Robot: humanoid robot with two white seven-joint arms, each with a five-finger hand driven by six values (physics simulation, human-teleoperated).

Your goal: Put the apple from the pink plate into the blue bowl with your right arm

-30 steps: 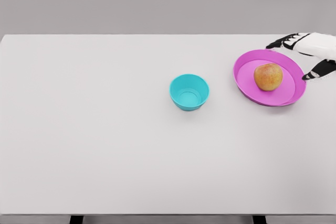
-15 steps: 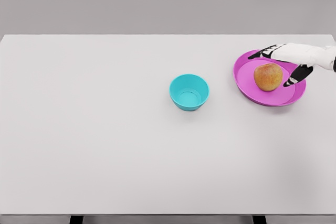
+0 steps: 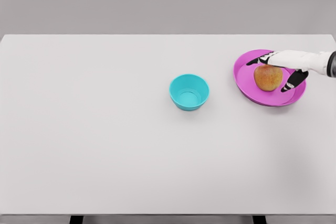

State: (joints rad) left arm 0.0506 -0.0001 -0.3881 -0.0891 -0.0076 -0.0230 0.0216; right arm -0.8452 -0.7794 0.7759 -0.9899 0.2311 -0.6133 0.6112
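A red-yellow apple (image 3: 267,77) lies on the pink plate (image 3: 245,81) at the right of the white table. My right hand (image 3: 278,69) reaches in from the right edge and hovers over the apple. Its fingers (image 3: 260,59) are spread above the apple's far side, and the thumb (image 3: 293,81) hangs down by its right side. The hand holds nothing. The blue bowl (image 3: 189,92), empty, stands near the table's middle, left of the plate. The left arm does not show.
The white table (image 3: 105,129) fills most of the view, with its far edge against a grey wall and its front edge near the bottom.
My right hand has moved left and down from beyond the plate's right rim until it sits over the apple. Apple, plate and bowl have not moved.
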